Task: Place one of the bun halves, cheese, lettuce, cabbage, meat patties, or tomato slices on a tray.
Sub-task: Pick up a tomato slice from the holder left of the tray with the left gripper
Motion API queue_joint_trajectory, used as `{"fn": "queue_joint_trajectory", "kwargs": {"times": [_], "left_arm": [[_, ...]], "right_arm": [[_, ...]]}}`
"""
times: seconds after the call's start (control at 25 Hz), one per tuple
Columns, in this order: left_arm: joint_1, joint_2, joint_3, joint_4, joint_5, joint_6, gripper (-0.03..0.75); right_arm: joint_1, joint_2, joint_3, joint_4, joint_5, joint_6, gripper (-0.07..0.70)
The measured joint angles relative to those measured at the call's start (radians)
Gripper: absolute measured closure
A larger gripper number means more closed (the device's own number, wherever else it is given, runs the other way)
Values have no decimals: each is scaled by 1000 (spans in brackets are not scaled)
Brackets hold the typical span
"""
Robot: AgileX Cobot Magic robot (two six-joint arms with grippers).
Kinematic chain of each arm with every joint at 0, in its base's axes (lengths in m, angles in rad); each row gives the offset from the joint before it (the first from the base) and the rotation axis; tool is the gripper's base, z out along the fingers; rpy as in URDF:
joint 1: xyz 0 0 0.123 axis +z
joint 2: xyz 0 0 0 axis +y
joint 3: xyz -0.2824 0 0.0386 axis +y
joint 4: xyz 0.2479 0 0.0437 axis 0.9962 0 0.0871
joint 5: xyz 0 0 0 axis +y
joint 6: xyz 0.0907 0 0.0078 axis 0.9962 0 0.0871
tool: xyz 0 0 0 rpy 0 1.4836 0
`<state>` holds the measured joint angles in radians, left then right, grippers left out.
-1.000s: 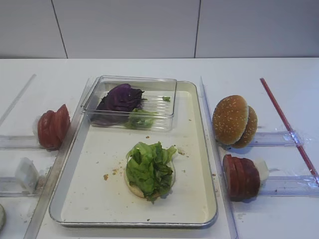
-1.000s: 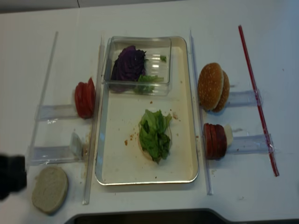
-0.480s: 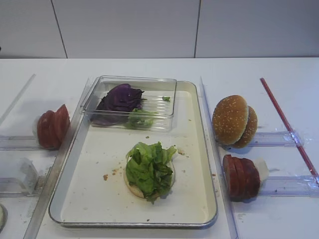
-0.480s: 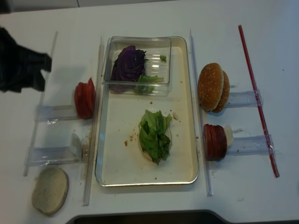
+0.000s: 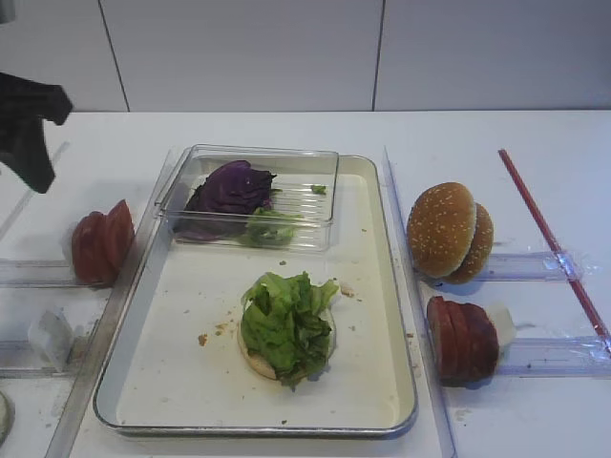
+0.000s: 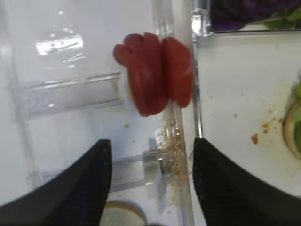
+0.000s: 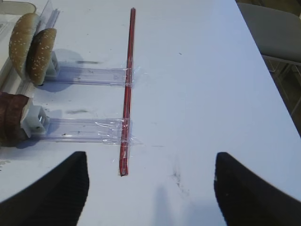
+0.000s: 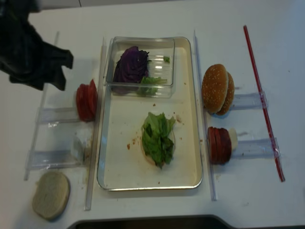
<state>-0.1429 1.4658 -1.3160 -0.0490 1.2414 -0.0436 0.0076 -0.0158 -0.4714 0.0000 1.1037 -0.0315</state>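
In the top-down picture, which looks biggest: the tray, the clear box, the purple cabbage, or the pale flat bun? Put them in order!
Biggest to smallest, as they look from above:
1. The tray, by far.
2. The clear box, sitting at the tray's far end.
3. The pale flat bun and the purple cabbage look about the same, so I won't rank them.

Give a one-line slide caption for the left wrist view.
Open left gripper hovers above the tomato slices beside the tray.

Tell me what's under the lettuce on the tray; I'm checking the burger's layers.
A pale bun half peeks out beneath the lettuce on the tray. Anything between them is covered.
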Motion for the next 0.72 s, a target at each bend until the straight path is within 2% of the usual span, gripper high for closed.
{"fn": "queue_joint_trajectory", "kwargs": {"times": [0.16, 0.32, 0.48, 0.72], "left_arm": [[-77, 97, -85, -2, -2, -27, 358], [-117, 188, -145, -3, -4, -52, 358], [-124, 268, -187, -3, -8, -59, 358], [-124, 336, -196, -1, -10, -60, 358]], "right_arm": [[0, 0, 0, 0, 0, 0, 67], [0, 0, 0, 0, 0, 0, 67], [0, 0, 0, 0, 0, 0, 67], [0, 0, 0, 0, 0, 0, 67]]}}
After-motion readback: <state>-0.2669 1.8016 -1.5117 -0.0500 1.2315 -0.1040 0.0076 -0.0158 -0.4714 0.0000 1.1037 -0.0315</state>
